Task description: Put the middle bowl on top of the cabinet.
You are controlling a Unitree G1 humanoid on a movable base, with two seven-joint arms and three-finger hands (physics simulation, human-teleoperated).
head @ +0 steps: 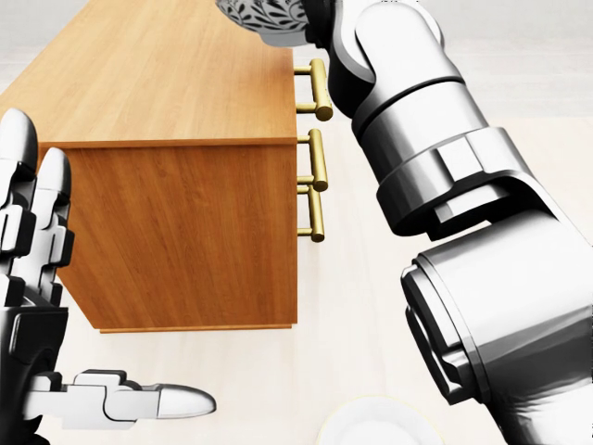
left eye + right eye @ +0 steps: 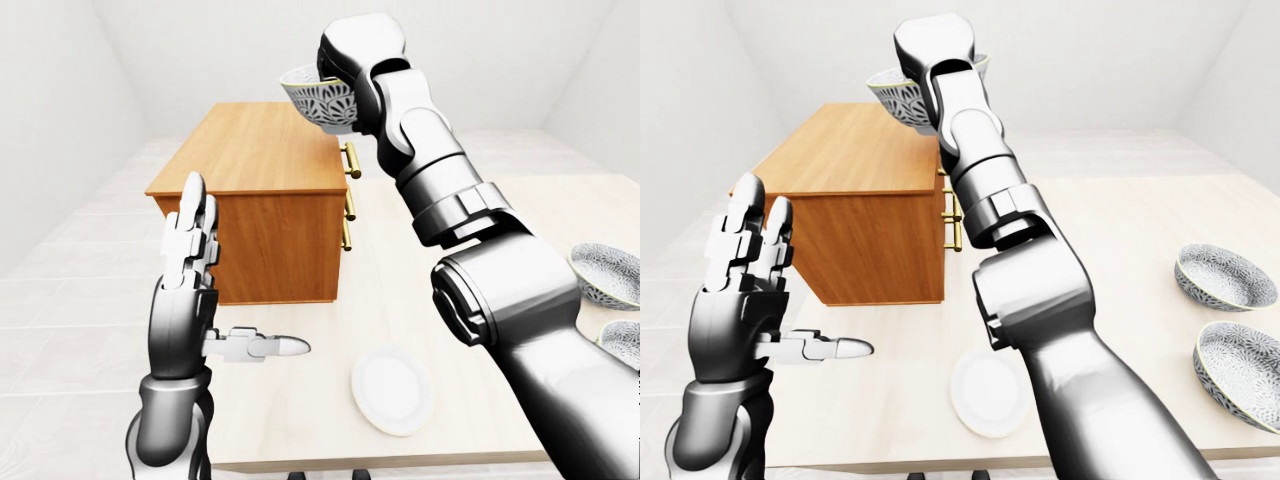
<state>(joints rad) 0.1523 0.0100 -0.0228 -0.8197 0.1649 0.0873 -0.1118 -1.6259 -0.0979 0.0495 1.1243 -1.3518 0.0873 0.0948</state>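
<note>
My right hand (image 2: pixel 335 85) is raised high and shut on a patterned bowl (image 2: pixel 318 103), holding it in the air just above the right end of the wooden cabinet's top (image 2: pixel 250 150). The hand hides part of the bowl's rim. In the head view only the bowl's underside (image 1: pixel 269 20) shows at the top edge. My left hand (image 2: pixel 200 270) stands upright and open at the lower left, to the left of the cabinet's near corner, thumb pointing right, holding nothing.
The cabinet (image 2: pixel 275 245) has brass drawer handles (image 1: pixel 315 158) on its right side. A white plate (image 2: pixel 392 390) lies on the pale table (image 2: pixel 440 300) near its bottom edge. Two more patterned bowls (image 2: pixel 1225 277) (image 2: pixel 1240 362) sit at the table's right.
</note>
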